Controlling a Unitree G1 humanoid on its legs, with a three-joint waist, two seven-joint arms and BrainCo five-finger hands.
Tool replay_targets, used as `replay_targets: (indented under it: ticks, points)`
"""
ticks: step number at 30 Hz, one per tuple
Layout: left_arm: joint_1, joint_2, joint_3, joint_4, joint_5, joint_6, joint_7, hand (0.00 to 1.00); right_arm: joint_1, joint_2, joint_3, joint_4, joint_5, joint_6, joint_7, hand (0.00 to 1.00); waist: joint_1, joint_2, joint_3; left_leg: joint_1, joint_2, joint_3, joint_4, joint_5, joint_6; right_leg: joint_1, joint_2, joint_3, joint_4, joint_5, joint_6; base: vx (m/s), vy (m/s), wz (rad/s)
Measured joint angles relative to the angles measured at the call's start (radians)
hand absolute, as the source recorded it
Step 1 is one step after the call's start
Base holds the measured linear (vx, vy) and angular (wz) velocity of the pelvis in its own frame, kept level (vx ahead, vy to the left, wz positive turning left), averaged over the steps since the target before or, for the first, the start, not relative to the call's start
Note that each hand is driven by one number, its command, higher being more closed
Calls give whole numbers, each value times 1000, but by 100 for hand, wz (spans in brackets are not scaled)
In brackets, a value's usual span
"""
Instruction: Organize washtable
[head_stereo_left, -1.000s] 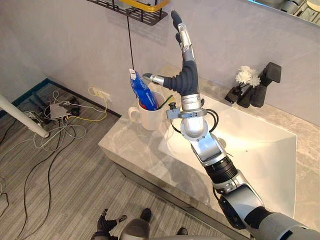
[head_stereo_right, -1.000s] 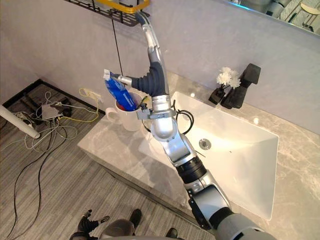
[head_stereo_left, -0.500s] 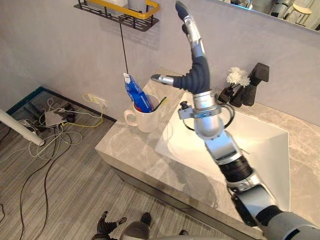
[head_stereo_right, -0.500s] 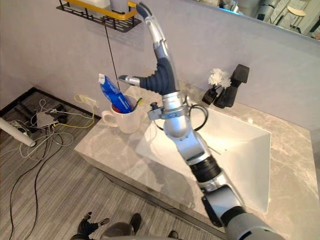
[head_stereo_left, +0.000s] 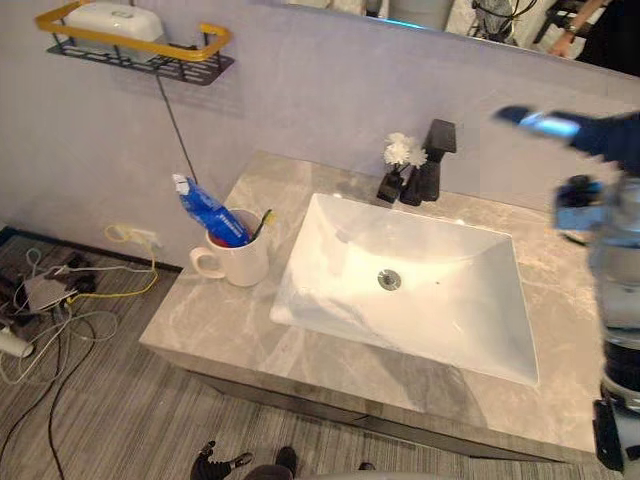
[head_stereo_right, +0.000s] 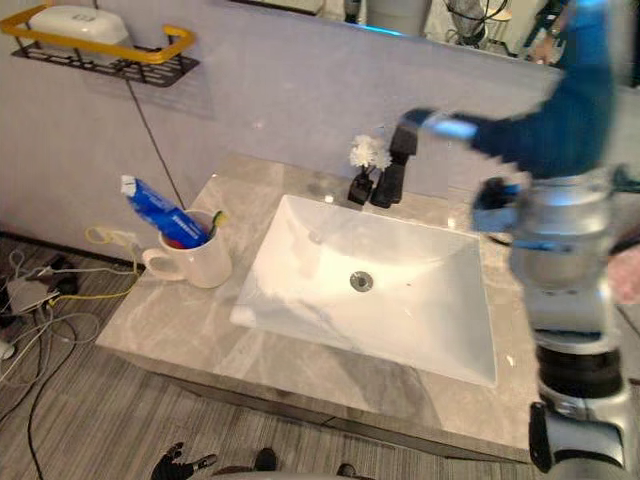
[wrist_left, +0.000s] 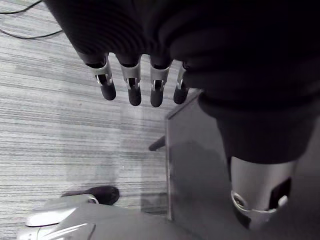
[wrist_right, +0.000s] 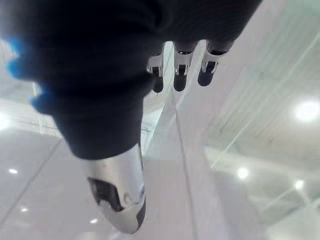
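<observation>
A white mug (head_stereo_left: 238, 262) stands on the grey marble counter (head_stereo_left: 200, 322) left of the white sink (head_stereo_left: 450, 262). A blue toothpaste tube (head_stereo_left: 205, 208) and a toothbrush (head_stereo_left: 262, 222) stick out of it. My right hand (head_stereo_right: 530, 135) is raised high at the right, above the counter's back right part, far from the mug. Its fingers (wrist_right: 180, 70) are straight and it is open with nothing in it. My left hand (wrist_left: 132, 85) hangs open over the striped floor, holding nothing.
A black faucet (head_stereo_left: 430, 170) with a white flower (head_stereo_left: 402, 150) beside it stands behind the sink. A black wall shelf with a yellow rail (head_stereo_left: 130, 45) carries a white box (head_stereo_left: 110, 18) up at the left. Loose cables (head_stereo_left: 60, 290) lie on the floor at the left.
The camera has turned, so the whole scene shifted left. My right arm swung from above the mug, near the shelf, over to the far right. The mug's contents look unchanged.
</observation>
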Motion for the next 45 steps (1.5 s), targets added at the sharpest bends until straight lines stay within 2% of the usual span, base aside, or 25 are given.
replay_targets:
  ticks: [3, 4, 6, 8, 11, 17, 19, 23, 26, 29, 32, 35, 38, 40, 42, 45]
  points:
    - [5, -18, 31, 4, 0, 0, -1, 0, 84, 20, -138, 37, 1, 0, -35, 0, -16, 12, -21, 0, 1, 17, -12, 0, 0, -15, 0, 16, 2, 1, 2, -14, 1, -20]
    - [8, -22, 36, 4, -1, 0, -1, 0, 133, 53, -198, 65, 7, 4, -43, 0, -32, 17, -34, 0, 2, 20, -20, 0, 0, -21, 1, 17, 2, 1, 2, -19, -9, -9]
    - [11, -27, 39, 4, -1, -1, -1, 0, 214, 129, -278, 118, 21, 13, -61, 0, -38, 24, -52, -1, 5, 30, -33, 0, 0, -37, 4, 29, 1, 1, 2, -10, -12, -18]
    - [9, -38, 60, 4, -2, -1, -6, 0, 325, 231, -343, 203, 58, 53, -78, 0, -46, 31, -63, -1, 10, 40, -44, 1, 1, -48, 9, 40, 0, 1, 2, 12, -20, -17]
    - [11, -47, 75, 4, -2, 0, -19, 0, 435, 336, -372, 293, 58, 111, -77, 0, -66, 40, -69, -2, 12, 40, -43, 1, 1, -47, 12, 40, -5, 1, 2, 19, -16, -2]
    - [1, -77, 100, -36, 0, 3, -21, 0, 585, 558, -395, 357, 40, 214, -122, 0, -68, 54, -76, 0, 15, 58, -42, -1, 1, -45, 13, 41, -10, 1, 2, 26, -11, -4]
    - [-1, -96, 119, -62, 0, 6, -19, 0, 612, 627, -392, 357, 50, 221, -137, 0, -62, 54, -76, 6, 17, 69, -40, -5, 2, -44, 13, 48, -6, 0, 2, -32, -6, -11]
    - [-3, -114, 144, -72, -4, 26, -13, 0, 683, 743, -367, 356, 144, 222, -158, 0, -59, 55, -73, 26, 21, 92, -20, -35, 0, -30, 11, 50, 16, -17, 4, -33, -4, -9]
    - [-2, -116, 144, -77, -30, 41, 6, 0, 724, 788, -344, 357, 226, 220, -164, 0, -58, 59, -70, 27, 27, 120, -5, -59, 5, -31, 6, 38, 44, -44, -2, -27, -10, -10]
    - [1, -116, 144, -77, -42, 43, 9, 0, 736, 795, -343, 385, 315, 213, -165, 0, -51, 65, -67, 32, 30, 128, -2, -64, 4, -32, 4, 34, 62, -55, 5, 51, -9, -6]
    - [2, -117, 144, -77, -44, 42, 10, 0, 735, 795, -329, 481, 366, 208, -161, 0, -33, 67, -67, 33, 32, 137, 25, -77, 0, -29, 3, 31, 73, -59, 9, 112, 2, -4]
    - [7, -120, 144, -77, -51, 42, 25, 0, 730, 796, -308, 591, 435, 174, -157, 0, -32, 70, -66, 37, 33, 156, 31, -81, -5, -19, -2, 3, 73, -59, 9, 93, 10, 4]
    - [12, -120, 145, -75, -74, 42, 29, 0, 726, 803, -296, 704, 494, 158, -118, 0, -25, 68, -59, 48, 34, 175, 33, -90, -18, -5, -3, 2, 79, -59, 9, 53, 23, -4]
    - [10, -119, 145, -73, -81, 42, 29, 0, 723, 801, -279, 771, 495, 164, -98, 0, -19, 68, -59, 51, 34, 181, 34, -93, -21, -5, -4, 2, 82, -59, 9, 1, 15, -7]
    - [5, -120, 140, -67, -81, 41, 28, 0, 713, 797, -232, 884, 495, 195, -55, 0, -12, 72, -53, 54, 34, 181, 34, -94, -20, -6, -5, -1, 90, -59, 10, 0, 0, 0]
    - [2, -120, 128, -66, -81, 40, 27, 0, 708, 794, -195, 950, 487, 213, -13, 0, -9, 77, -50, 55, 33, 183, 32, -94, -19, -6, -6, -7, 90, -60, 11, -10, -4, 0]
